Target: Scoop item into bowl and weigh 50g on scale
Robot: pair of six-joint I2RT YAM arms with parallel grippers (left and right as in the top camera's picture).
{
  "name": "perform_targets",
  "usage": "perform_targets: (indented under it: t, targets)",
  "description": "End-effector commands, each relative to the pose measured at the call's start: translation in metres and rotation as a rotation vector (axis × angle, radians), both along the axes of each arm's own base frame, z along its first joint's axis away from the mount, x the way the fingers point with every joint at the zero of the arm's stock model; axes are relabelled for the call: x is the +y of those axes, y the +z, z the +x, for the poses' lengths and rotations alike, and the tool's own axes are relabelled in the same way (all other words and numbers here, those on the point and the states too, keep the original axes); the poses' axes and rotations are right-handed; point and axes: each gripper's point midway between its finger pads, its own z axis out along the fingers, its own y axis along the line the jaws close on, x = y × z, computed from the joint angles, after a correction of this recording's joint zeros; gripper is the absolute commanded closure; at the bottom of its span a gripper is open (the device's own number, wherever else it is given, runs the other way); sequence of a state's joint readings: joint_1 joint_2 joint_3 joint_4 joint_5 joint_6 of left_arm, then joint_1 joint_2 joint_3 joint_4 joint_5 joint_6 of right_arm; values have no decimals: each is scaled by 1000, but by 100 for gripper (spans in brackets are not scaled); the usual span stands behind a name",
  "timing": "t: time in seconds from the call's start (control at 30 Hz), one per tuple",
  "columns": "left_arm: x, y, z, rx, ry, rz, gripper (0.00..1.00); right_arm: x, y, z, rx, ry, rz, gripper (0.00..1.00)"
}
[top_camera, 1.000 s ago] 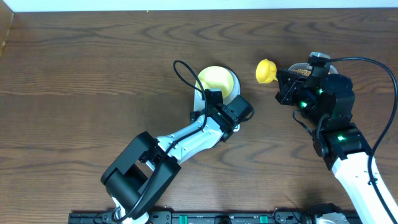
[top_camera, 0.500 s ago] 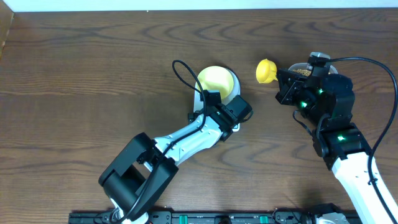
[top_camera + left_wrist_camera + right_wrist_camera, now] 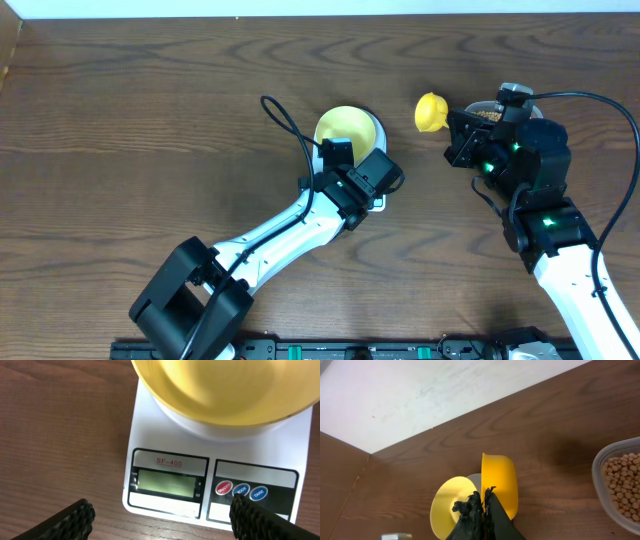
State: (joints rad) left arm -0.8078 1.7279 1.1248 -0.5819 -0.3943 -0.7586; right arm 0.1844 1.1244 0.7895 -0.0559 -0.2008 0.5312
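Note:
The pale-yellow bowl (image 3: pixel 345 128) stands on the white scale (image 3: pixel 379 204). In the left wrist view the bowl (image 3: pixel 225 390) is empty over the scale (image 3: pixel 165 502), whose display shows no digits. My left gripper (image 3: pixel 365 180) hovers open over the scale's front edge, fingers (image 3: pixel 70 519) wide apart around it and touching nothing. To the right of the bowl, my right gripper (image 3: pixel 483 509) is shut on the yellow scoop (image 3: pixel 500 480), which hangs on its side. The beans (image 3: pixel 621 480) lie in a clear container (image 3: pixel 600 467) at the right, partly hidden under my right arm in the overhead view.
The overhead view shows the brown wooden table (image 3: pixel 150 120) running to a pale wall at the back. Seen from above, the scoop (image 3: pixel 431 112) hangs between the bowl and the bean container (image 3: pixel 487 108). My left arm stretches from the front edge to the scale.
My left arm has swung its elbow leftward and the gripper has shifted slightly up and left over the scale. The right arm and scoop have barely moved.

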Motion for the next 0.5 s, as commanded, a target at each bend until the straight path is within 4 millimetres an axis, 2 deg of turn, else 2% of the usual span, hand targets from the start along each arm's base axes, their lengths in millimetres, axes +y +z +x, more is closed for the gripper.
perform_targets:
  t: [0.0, 0.47]
  targets:
    - [4, 1, -1, 0, 0, 11, 12, -3, 14, 1, -42, -8, -19, 99]
    - [4, 1, -1, 0, 0, 11, 12, -4, 14, 2, -48, -5, -35, 99]
